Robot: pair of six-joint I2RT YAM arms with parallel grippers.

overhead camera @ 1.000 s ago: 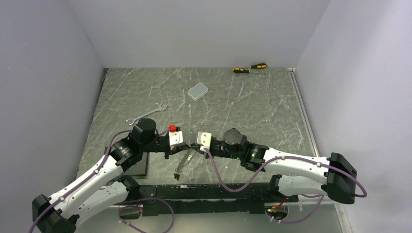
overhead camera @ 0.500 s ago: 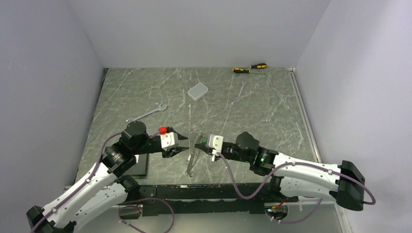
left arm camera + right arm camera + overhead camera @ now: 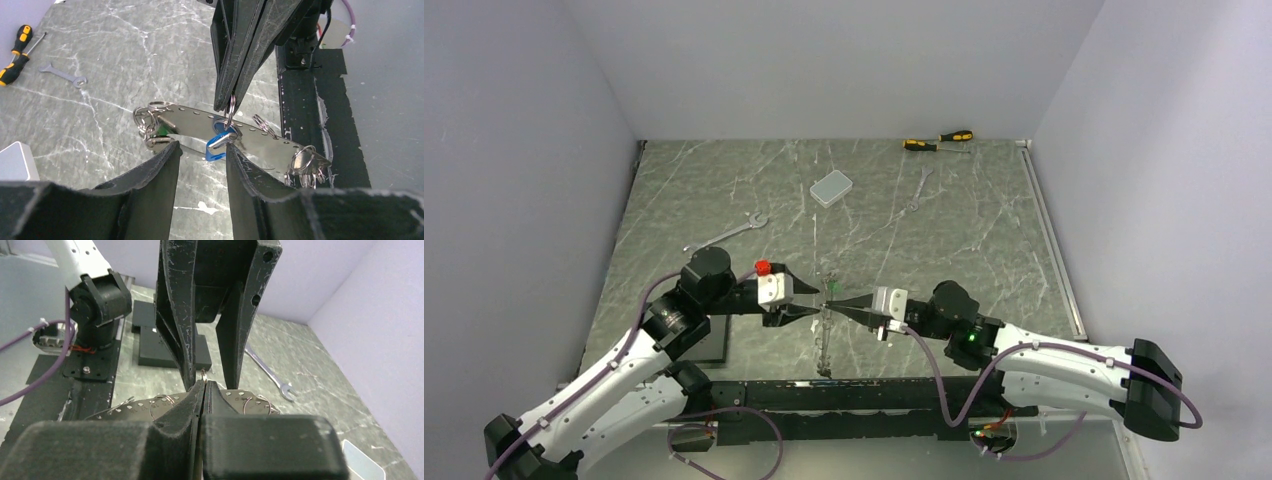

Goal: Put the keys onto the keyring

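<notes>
Grey marbled tabletop point(image 3: 944, 230) is spreading under both arms, with pale lilac walls closing it in; just above its near edge the right tool point(image 3: 204, 386) is pressing its fingers fully together on a small wire ring of the keyring point(image 3: 190, 122), a long silvery strip dotted with holes that is hanging from that pinch, seemingly clear of the stone; the left tool point(image 3: 202, 150) is facing it tip to tip, fingers standing apart and gripping nothing; the blue key point(image 3: 214, 150) appears to be dangling from the pinched ring, sitting in the gap between those parted fingers without plainly touching either; more small rings are bunching at both ends of the keyring, though I am not managing to tell whether keys are hanging there; the step in hand is looking like seating the blue key on its ring; doing it well is probably asking the right tool to be holding dead steady, thin wire being prone to slipping; the left tool should be closing squarely on the plastic head, not the wire, then working in short moves along the ring's curve; a hard tug is risking a swinging keyring or a lost pinch; farther off, wrenches point(image 3: 724, 235), a box point(image 3: 831, 187) and screwdrivers point(image 3: 937, 141) are lying well apart.
</notes>
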